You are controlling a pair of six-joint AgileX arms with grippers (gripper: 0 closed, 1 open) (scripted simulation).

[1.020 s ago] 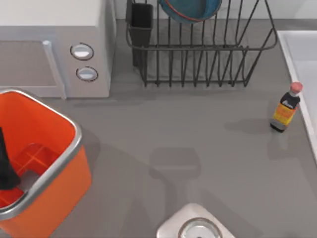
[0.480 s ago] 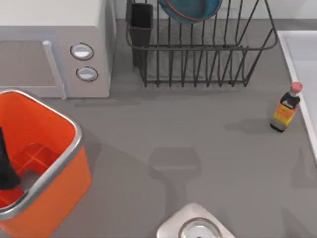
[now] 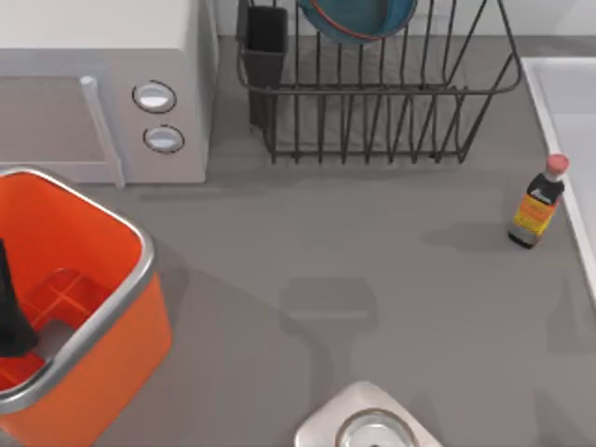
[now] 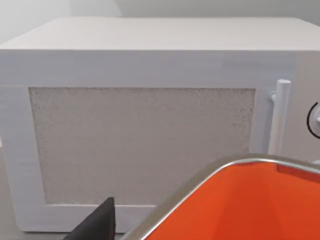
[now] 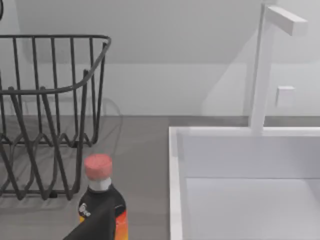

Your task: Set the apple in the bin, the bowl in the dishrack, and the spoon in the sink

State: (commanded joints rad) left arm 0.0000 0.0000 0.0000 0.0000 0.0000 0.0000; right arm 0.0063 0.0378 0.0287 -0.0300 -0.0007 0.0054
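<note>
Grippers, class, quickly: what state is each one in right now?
Left gripper: over the bin, state cannot be told.
Right gripper: cannot be told.

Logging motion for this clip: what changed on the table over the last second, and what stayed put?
No object moved; a faint shadow crept onto the grey tabletop near the pale sink's rim. The blue bowl rests in the dark wire dishrack; the orange-labelled bottle, orange plastic bin and the dark left gripper inside it are unchanged.
</note>
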